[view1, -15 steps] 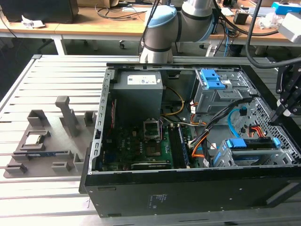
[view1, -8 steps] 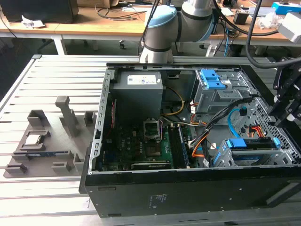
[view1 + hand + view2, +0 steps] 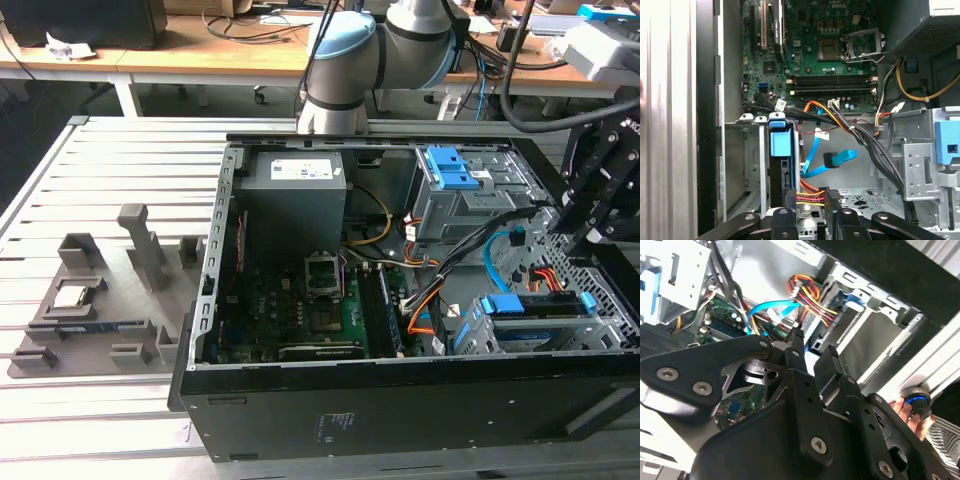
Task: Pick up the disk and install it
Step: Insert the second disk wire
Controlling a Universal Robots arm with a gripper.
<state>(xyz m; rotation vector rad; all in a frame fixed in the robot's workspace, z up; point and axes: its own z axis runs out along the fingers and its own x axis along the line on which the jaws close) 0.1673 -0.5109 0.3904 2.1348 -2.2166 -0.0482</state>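
The disk [image 3: 530,306] sat in the metal cage [image 3: 470,335] at the corner of the open computer case [image 3: 400,410] nearest the table's front edge, on the exterior view's right. Only its blue rails and a strip of grey body showed there; the cage walls hid the rest. In the first wrist view the disk [image 3: 777,150] appeared edge-on, a blue tab over a dark slab, its label out of sight.

The gripper [image 3: 585,230] hung above that corner of the case, partly cut off by the picture's edge. Its fingers [image 3: 799,347] stood apart with nothing between them; in the first wrist view the fingers [image 3: 784,222] showed red and yellow wires [image 3: 807,197] through the gap. How far the gripper was from the disk was hard to judge.

A blue flat cable [image 3: 815,160] ended loose beside the cage. The case lay on its side on a slatted metal table [image 3: 100,190]. A grey tray [image 3: 90,310] of parts lay towards the table's edge on the exterior view's left. In the second wrist view a person's hand [image 3: 905,415], in plain view to the right of the gripper, held a small object with a blue ring.
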